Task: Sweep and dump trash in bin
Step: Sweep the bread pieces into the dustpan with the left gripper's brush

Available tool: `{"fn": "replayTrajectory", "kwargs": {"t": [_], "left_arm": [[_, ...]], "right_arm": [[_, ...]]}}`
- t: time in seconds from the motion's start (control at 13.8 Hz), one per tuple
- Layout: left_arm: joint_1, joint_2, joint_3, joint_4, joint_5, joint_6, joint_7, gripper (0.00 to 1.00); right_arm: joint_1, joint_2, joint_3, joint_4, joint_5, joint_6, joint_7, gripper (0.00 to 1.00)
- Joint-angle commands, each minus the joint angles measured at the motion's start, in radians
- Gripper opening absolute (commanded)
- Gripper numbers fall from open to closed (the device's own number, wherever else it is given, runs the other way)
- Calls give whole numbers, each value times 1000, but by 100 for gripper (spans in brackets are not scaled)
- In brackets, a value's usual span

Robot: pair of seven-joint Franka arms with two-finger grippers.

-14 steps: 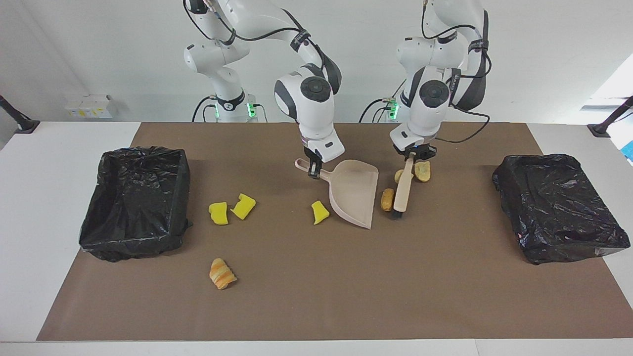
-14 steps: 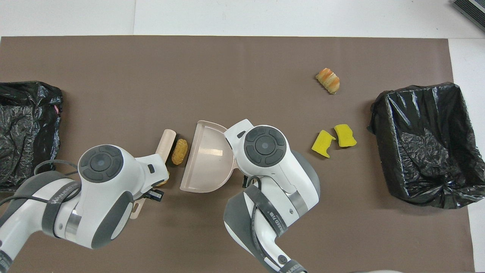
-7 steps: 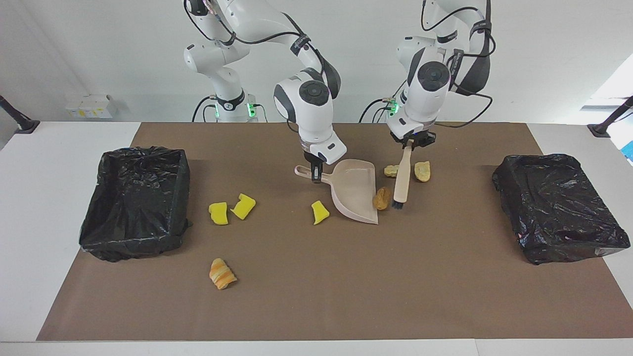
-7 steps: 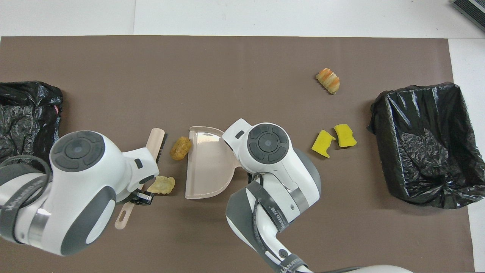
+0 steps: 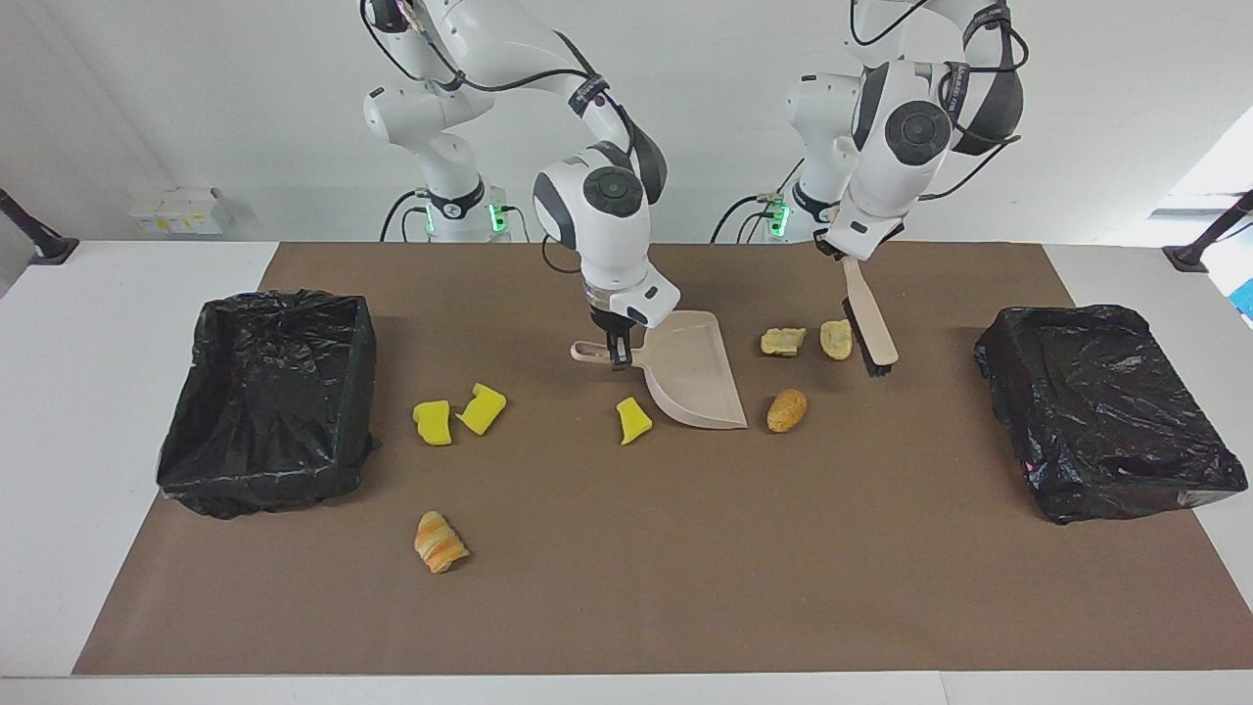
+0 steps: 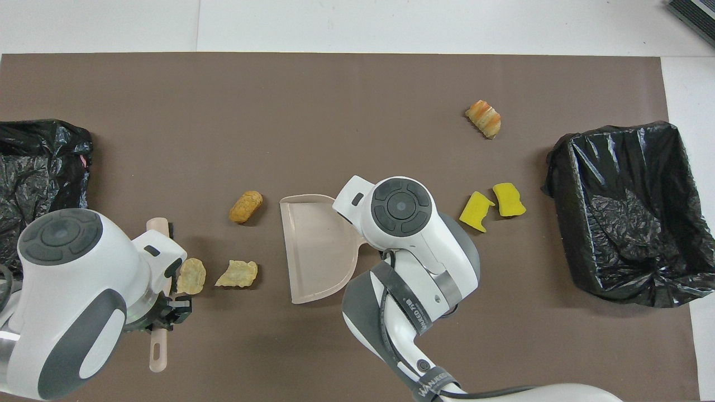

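My right gripper [image 5: 617, 352] is shut on the handle of the beige dustpan [image 5: 690, 382], which rests on the mat; the pan also shows in the overhead view [image 6: 318, 245]. My left gripper [image 5: 848, 258] is shut on the beige brush [image 5: 869, 328], held slanting, its bristles low beside two pale golden pieces [image 5: 836, 339] [image 5: 783, 340]. A golden-brown lump [image 5: 787, 410] lies apart from the pan's mouth. One yellow sponge chunk [image 5: 633, 420] lies beside the pan. Two more [image 5: 433, 422] [image 5: 481, 407] lie toward the right arm's end. A ridged pastry piece [image 5: 440, 541] lies farthest from the robots.
A bin lined with a black bag [image 5: 269, 397] stands at the right arm's end of the brown mat, another [image 5: 1106, 411] at the left arm's end. A small white box [image 5: 176, 209] sits behind the white table's back edge.
My left arm has lifted the brush and swung it toward its own end, past the two pale pieces. The brown lump has rolled away from the pan's mouth. The dustpan has turned slightly.
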Motion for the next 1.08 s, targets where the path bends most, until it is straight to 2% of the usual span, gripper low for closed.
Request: {"fn": "replayTrajectory", "kwargs": {"t": [0.0, 0.29, 0.43, 0.58, 0.8, 1.01], "left_arm": [[56, -125, -8, -144, -4, 45, -51, 0], [17, -92, -14, -304, -4, 261, -175, 0], [-65, -60, -14, -306, -13, 295, -160, 0], [-172, -9, -14, -303, -48, 413, -160, 0], [-327, 118, -14, -200, -204, 513, -164, 0], [-363, 212, -19, -49, -289, 538, -154, 0]], "right_arm": [[-8, -17, 8, -42, -27, 2, -39, 0], [-2, -16, 8, -44, -27, 5, -28, 0], [3, -11, 8, -42, -27, 7, 2, 0], [4, -11, 8, -42, -27, 8, 24, 0], [4, -11, 10, -42, -27, 7, 25, 0], [4, -11, 10, -42, -27, 5, 42, 0]]}}
